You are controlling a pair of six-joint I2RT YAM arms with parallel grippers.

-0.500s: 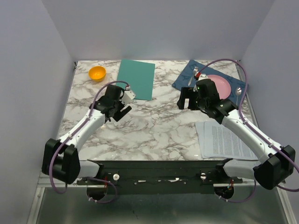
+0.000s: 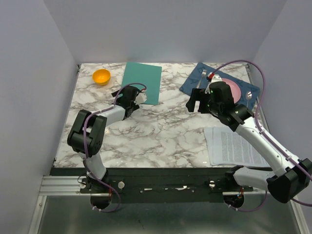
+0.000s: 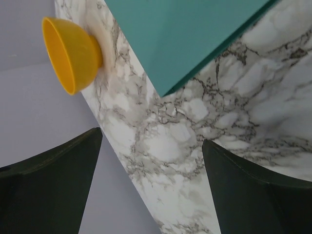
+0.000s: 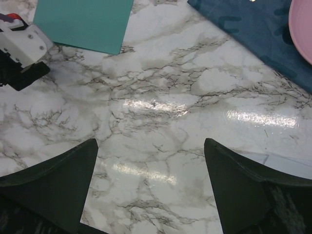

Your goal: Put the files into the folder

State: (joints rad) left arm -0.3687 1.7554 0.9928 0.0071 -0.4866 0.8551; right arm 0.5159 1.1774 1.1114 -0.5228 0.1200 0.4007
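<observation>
The teal folder (image 2: 142,82) lies shut and flat at the back of the marble table; its near corner (image 3: 185,34) fills the top of the left wrist view. The files (image 2: 233,146), white printed sheets, lie at the near right beside the right arm. My left gripper (image 2: 126,97) hovers by the folder's near-left corner, open (image 3: 151,139), with only marble between its fingers. My right gripper (image 2: 194,106) hangs over the table's middle, open and empty (image 4: 150,142), facing the folder (image 4: 83,22).
An orange bowl (image 2: 101,76) stands at the back left, close to the table edge (image 3: 73,53). A dark blue placemat (image 2: 214,83) with a pink plate (image 2: 229,87) and cutlery sits at the back right. Grey walls enclose three sides.
The left arm has folded its elbow in and carried its gripper back toward the folder's near-left corner. The right gripper has barely shifted. Both stay open.
</observation>
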